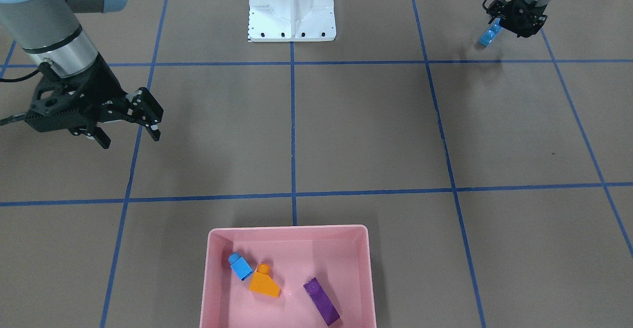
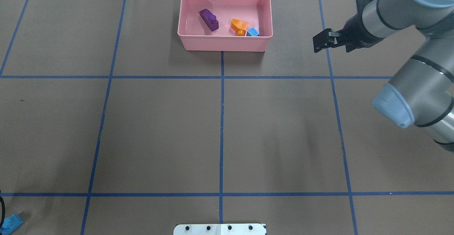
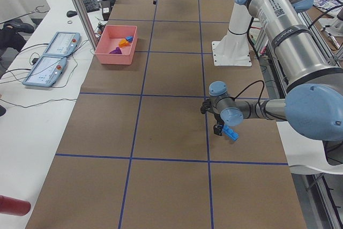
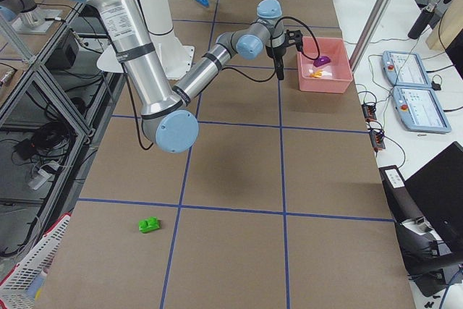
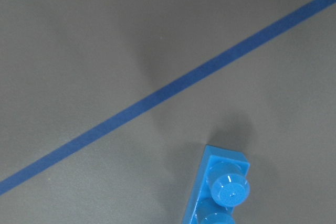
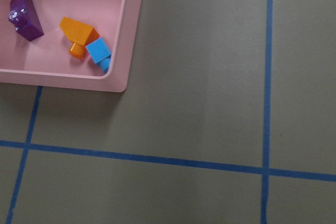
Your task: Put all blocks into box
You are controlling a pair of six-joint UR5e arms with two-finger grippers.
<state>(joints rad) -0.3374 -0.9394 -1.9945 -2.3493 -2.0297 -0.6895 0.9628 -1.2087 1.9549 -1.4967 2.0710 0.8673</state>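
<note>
The pink box (image 1: 288, 230) holds the long purple brick (image 1: 322, 301), the orange sloped brick (image 1: 264, 284) and the tiny blue brick (image 1: 241, 266); they also show in the right wrist view, in the box (image 6: 126, 35). My left gripper (image 1: 496, 27) is open and empty above the long blue brick (image 1: 488, 36), which lies on the table, far from the box; the brick's end shows in the left wrist view (image 5: 221, 190). My right gripper (image 1: 131, 139) is open and empty beside the box (image 2: 223, 45). The green brick (image 4: 150, 225) lies alone at the table's right end.
The white pedestal base (image 1: 292, 19) stands at the robot's edge of the table. Blue tape lines (image 1: 293, 120) divide the brown table into squares. Tablets (image 3: 53, 63) lie on a side bench past the box.
</note>
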